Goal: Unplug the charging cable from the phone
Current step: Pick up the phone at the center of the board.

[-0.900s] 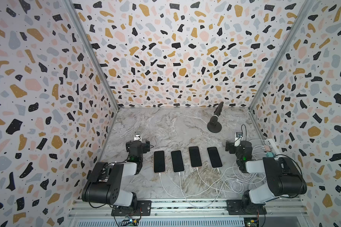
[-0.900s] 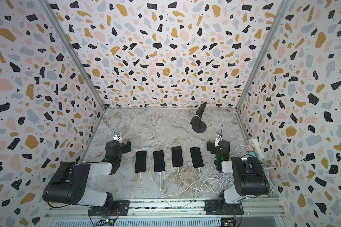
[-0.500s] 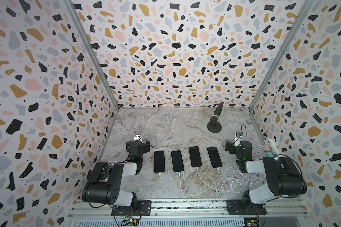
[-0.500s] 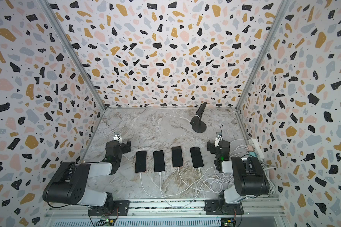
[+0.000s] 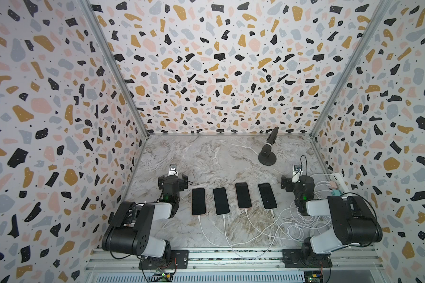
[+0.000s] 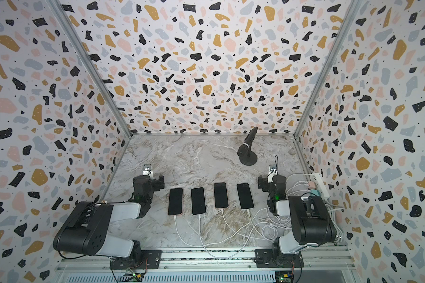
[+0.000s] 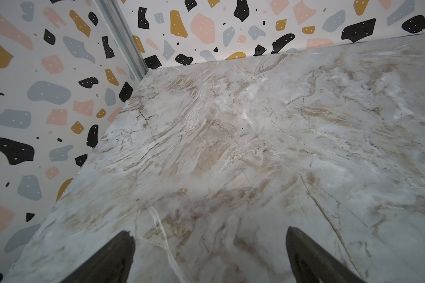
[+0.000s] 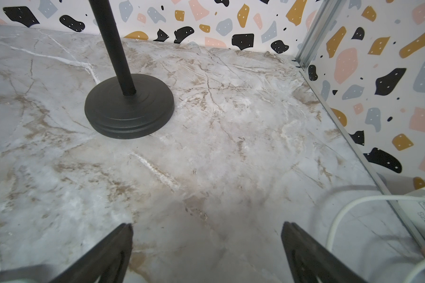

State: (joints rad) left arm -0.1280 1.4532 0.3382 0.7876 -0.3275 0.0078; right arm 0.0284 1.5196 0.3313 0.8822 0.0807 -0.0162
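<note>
Left fingers (image 7: 120, 252) and right fingers (image 8: 123, 237) both spread wide, holding nothing.
Four phones (image 5: 221, 201) lie in a row on the bench (image 5: 206, 156) between my arms, each with a white charging cable (image 5: 223, 221) plugged into its near end; my fingers hover beside the row's ends.

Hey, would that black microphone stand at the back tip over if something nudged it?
Probably steady against a light nudge: the microphone stand has a wide, flat round base. A knock high up seems likelier to tip it, since the tilted microphone sits atop a thin pole.
</note>
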